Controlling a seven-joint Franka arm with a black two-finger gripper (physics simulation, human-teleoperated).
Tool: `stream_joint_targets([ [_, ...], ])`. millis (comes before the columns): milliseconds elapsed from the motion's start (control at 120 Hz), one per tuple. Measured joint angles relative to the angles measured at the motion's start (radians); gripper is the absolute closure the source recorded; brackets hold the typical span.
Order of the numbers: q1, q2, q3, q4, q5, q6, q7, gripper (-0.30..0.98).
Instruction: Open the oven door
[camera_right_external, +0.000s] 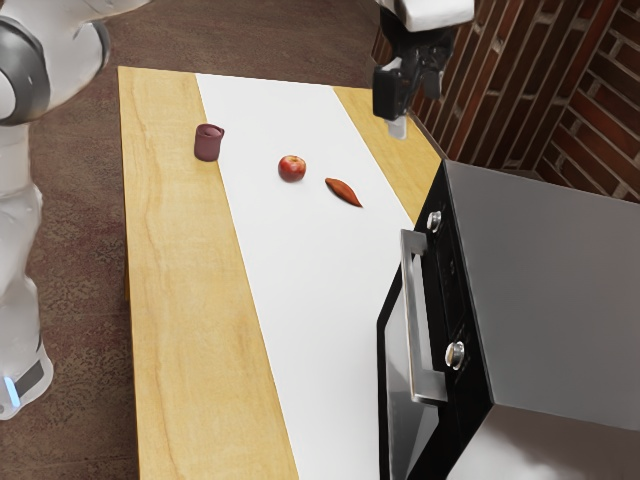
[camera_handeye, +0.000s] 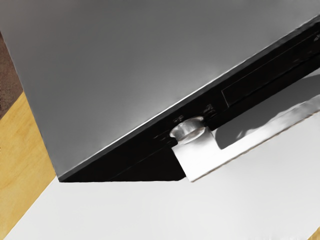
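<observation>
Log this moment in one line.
task: open oven door | gripper: raised, not touching handle | handle: on oven front, between two knobs | apple: on table

Exterior view: we note a dark red cup (camera_right_external: 208, 145) upright on the pale wooden desk (camera_right_external: 180, 300), at the edge of a white strip (camera_right_external: 300, 290) running along its top. On the strip we record a red apple (camera_right_external: 292, 169) and, near it but not touching, an orange-brown sweet potato (camera_right_external: 343, 192), lying flat, tapered to a point. Beyond the desk, we observe a brick wall (camera_right_external: 520, 95) and mottled brown floor (camera_right_external: 250, 38).
</observation>
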Motion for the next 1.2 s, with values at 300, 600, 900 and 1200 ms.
stream_joint_targets([
  [300,0.065,-0.729,-0.076,-1.031,0.034,0.573,0.228,0.0],
  [600,0.03,-0.799,-0.162,-1.184,0.018,1.009,0.386,0.0],
  [900,-0.016,-0.756,-0.193,-1.139,-0.122,0.959,0.547,0.0],
  [1200,-0.014,-0.715,-0.24,-1.099,-0.155,0.832,0.661,0.0],
])
